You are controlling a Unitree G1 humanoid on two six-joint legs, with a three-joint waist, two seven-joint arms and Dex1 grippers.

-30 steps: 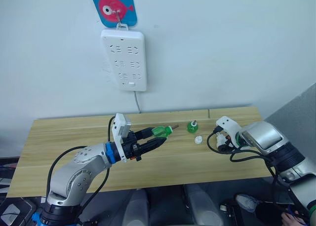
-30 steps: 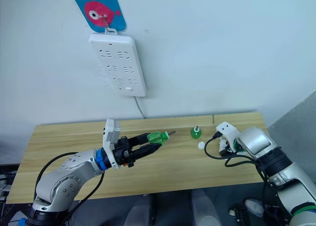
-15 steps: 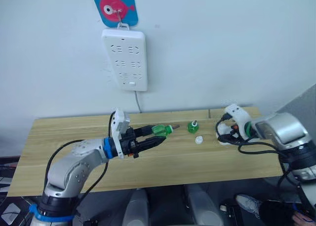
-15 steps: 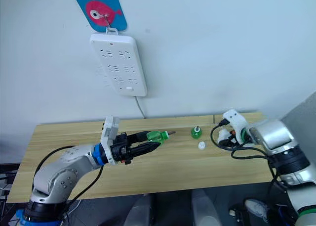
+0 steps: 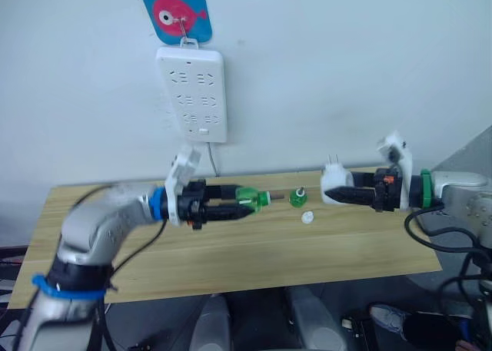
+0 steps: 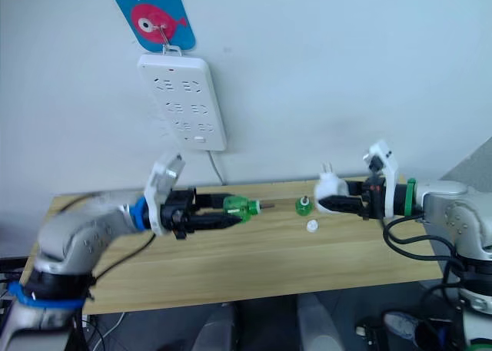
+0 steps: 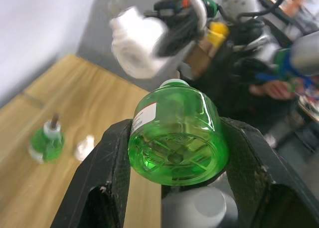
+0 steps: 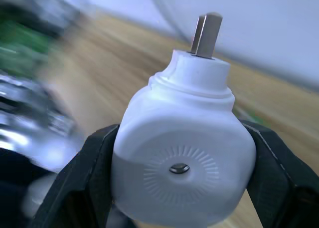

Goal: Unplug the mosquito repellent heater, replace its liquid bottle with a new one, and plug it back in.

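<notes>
My left gripper (image 5: 244, 204): I hold it out over the wooden table (image 5: 231, 251), pointing toward my right side, fingers clamped on either side of a green liquid bottle (image 5: 250, 198). In my left wrist view the two black fingers (image 7: 112, 158) press against the bottle's clear green body from both flanks.

Green liquid bottle: it lies sideways in my grip, its wick end aimed toward my right arm, lifted clear of the table top.

My right gripper (image 5: 344, 196): I hold it out level above the right part of the table, pointing toward my left arm, fingers closed around the mosquito repellent heater (image 5: 334, 188).

Mosquito repellent heater: the white rounded body sits between my right fingers, off the table, its metal prongs (image 5: 332, 161) sticking upward. In my right wrist view the round face with a small centre screw (image 8: 178, 168) looks back at the camera.

Between the two grippers: the bottle and the heater face each other, apart, not touching.

On the table: a second green bottle (image 5: 299, 197) stands upright below that gap, with a small white cap (image 5: 308, 217) just beside it.

On the wall: a white power strip (image 5: 192, 92) hangs from a blue fish-print hook plate (image 5: 176, 10), its cord (image 5: 213, 157) dropping behind the table.
</notes>
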